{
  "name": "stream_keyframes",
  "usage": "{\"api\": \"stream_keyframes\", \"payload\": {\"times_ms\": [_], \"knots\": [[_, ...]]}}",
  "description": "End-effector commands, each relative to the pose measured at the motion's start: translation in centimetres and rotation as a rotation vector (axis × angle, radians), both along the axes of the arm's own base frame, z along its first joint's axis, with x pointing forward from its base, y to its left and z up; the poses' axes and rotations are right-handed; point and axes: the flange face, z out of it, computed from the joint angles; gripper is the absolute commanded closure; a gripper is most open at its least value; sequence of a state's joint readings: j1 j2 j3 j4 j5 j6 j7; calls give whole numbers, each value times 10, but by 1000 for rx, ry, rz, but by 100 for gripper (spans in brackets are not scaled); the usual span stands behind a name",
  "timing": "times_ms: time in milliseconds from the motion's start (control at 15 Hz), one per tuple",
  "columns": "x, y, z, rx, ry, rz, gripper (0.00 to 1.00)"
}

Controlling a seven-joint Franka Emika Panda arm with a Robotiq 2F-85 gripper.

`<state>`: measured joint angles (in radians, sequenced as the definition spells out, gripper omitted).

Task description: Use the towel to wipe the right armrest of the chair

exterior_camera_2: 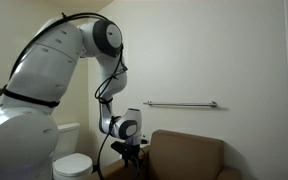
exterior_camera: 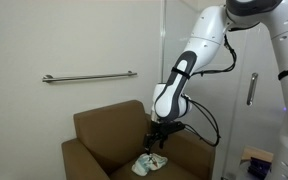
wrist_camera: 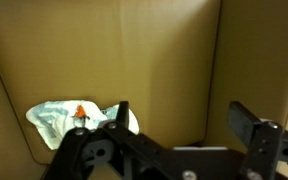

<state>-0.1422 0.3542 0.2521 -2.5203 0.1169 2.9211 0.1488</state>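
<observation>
White towel (exterior_camera: 150,163), bunched, long axis across brown chair (exterior_camera: 104,130)

No legible text, label, brand, number or sign in any of my views. Orange patch on towel (wrist_camera: 79,112): too blurred to read as print. My arm casing (exterior_camera: 199,45): plain white, no marking discernible.

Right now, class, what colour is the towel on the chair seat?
Pale mint-white with a small orange-red mark; the towel shows best in the wrist view.
</observation>
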Motion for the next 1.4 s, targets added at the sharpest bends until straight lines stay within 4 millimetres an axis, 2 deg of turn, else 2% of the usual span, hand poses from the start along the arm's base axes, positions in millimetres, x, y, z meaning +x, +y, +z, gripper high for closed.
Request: {"api": "stream_keyframes", "payload": {"times_ms": [0,200,400,467,533,600,733,867,933,1000,1200,1333], "knots": [[19,-25,-59,-107,63,-76,0],[40,-39,-117,-133,156,-112,0],[68,-36,-174,-140,174,-95,0],[79,-34,-188,-144,165,-96,0],[85,-27,-193,-133,171,-87,0],[69,-36,-177,-137,160,-78,0],[81,-30,-197,-136,161,-69,0],[85,-27,-201,-135,159,-65,0],[93,-35,-200,-163,127,-82,0],[106,-45,-197,-189,91,-85,0],[168,-75,-165,-298,-73,-56,0],[203,-91,-152,-347,-162,-46,0]]}}
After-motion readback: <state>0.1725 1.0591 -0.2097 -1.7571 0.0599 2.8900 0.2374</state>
